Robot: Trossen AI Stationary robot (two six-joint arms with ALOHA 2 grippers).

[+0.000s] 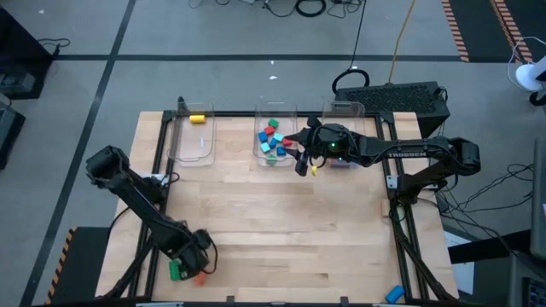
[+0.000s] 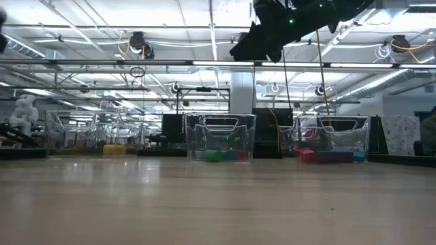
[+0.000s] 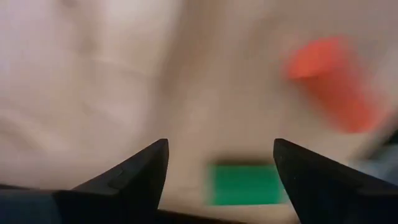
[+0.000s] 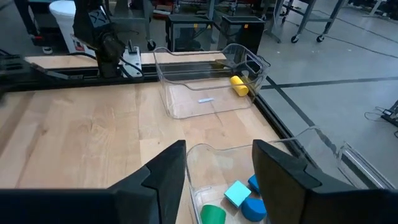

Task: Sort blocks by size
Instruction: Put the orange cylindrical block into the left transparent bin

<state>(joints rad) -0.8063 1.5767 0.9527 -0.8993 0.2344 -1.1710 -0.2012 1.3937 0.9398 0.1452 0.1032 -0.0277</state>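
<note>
Three clear bins [image 1: 194, 141] line the tabletop's [image 1: 273, 222] far edge: one yellow block [image 1: 198, 118] in the left bin, about eight blocks [image 1: 272, 141] in the middle. Right end effector [image 1: 300, 162] hovers beside the middle bin, fingers apart, pinching nothing. Left end effector [image 1: 189, 264], spread, sits over a green block [image 3: 245, 183] and a red block [image 3: 333, 78].

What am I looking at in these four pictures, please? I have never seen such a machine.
It is a robot with two dark arms at a wooden table; each arm ends in a two-finger pincer. One picture looks down from above, one looks level across the table top, and two come from cameras on the wrists. Three clear plastic bins stand at the far edge: the left bin holds a yellow cylinder, the middle bin mixed small coloured blocks. The left pincer is open over a green block, beside a red block, at the table's near left corner. The right pincer is open, raised near the middle bin. Neither holds anything.
</note>
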